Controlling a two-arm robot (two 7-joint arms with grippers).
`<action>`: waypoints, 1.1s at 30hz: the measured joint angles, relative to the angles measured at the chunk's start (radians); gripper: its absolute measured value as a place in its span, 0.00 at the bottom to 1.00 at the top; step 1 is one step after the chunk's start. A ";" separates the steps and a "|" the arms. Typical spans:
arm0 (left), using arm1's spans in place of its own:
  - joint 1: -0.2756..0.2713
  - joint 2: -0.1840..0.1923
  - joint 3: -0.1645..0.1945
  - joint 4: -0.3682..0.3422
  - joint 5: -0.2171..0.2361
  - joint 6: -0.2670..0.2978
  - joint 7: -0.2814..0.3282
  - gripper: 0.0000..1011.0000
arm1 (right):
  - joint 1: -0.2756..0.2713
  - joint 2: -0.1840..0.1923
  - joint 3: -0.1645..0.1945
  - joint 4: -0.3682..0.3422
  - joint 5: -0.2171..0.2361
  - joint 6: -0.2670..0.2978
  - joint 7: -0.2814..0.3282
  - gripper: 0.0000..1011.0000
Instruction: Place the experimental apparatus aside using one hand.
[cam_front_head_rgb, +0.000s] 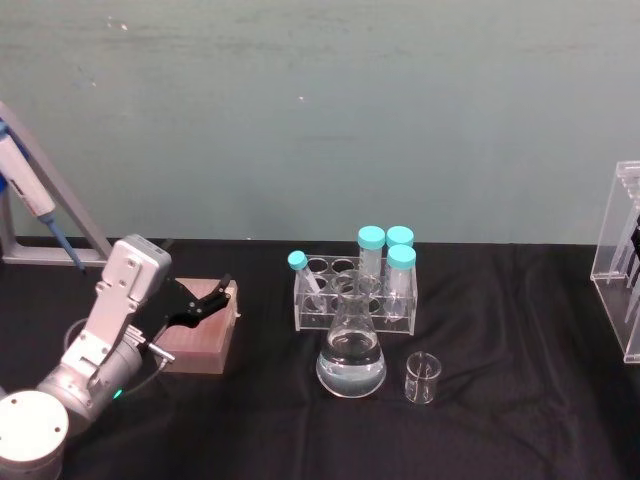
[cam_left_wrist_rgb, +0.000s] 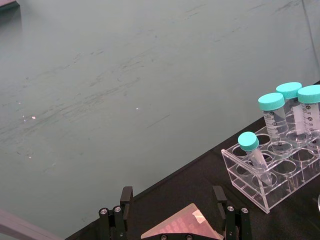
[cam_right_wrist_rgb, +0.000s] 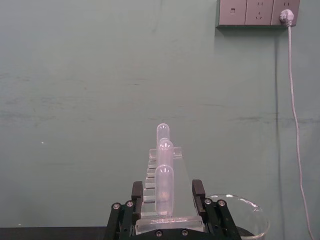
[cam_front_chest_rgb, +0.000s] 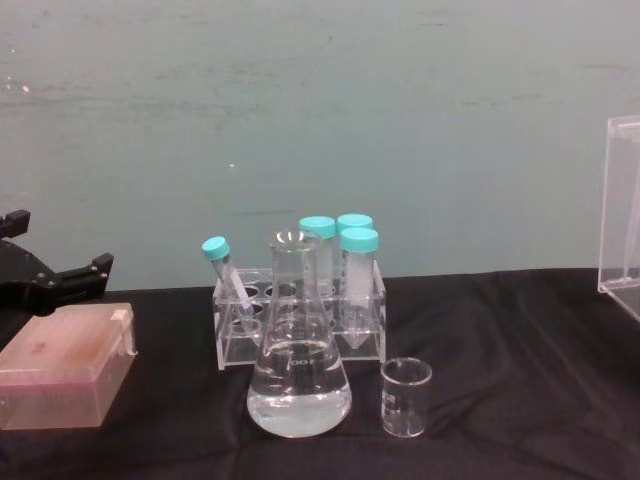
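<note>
Clear conical glass flask (cam_front_head_rgb: 351, 350), colourless liquid held. Small clear glass beaker (cam_front_head_rgb: 422, 378) at flask's 4 o'clock. Teal caps (cam_front_head_rgb: 371, 238) seen on clear tubes (cam_front_head_rgb: 399, 287). Translucent pink box (cam_front_head_rgb: 200, 345). Black tablecloth (cam_front_head_rgb: 520, 420). Tall clear acrylic stand (cam_front_head_rgb: 622, 230). Black left gripper (cam_front_head_rgb: 222, 293).

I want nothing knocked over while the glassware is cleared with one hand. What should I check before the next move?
1. Right hand grip: its fingers sit against both sides of the acrylic stand. Ok.
2. Stand's base clear of the table: cannot tell.
3. Conical flask upright, liquid level, nothing touching it: ok.
4. Small beaker upright, standing apart from the flask: ok.
5. Left hand out of the way: open above the pink box, well away from the glassware. Ok.
</note>
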 joint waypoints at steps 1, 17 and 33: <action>0.000 0.000 0.000 0.000 0.000 0.000 0.000 0.99 | 0.001 0.000 0.000 0.001 0.000 0.000 0.000 0.59; 0.000 0.000 0.000 0.000 0.000 0.000 0.000 0.99 | 0.028 -0.004 0.005 0.051 0.019 -0.010 0.006 0.59; 0.000 0.000 0.000 0.000 0.000 0.000 0.000 0.99 | 0.036 -0.003 0.007 0.066 0.027 -0.016 0.010 0.59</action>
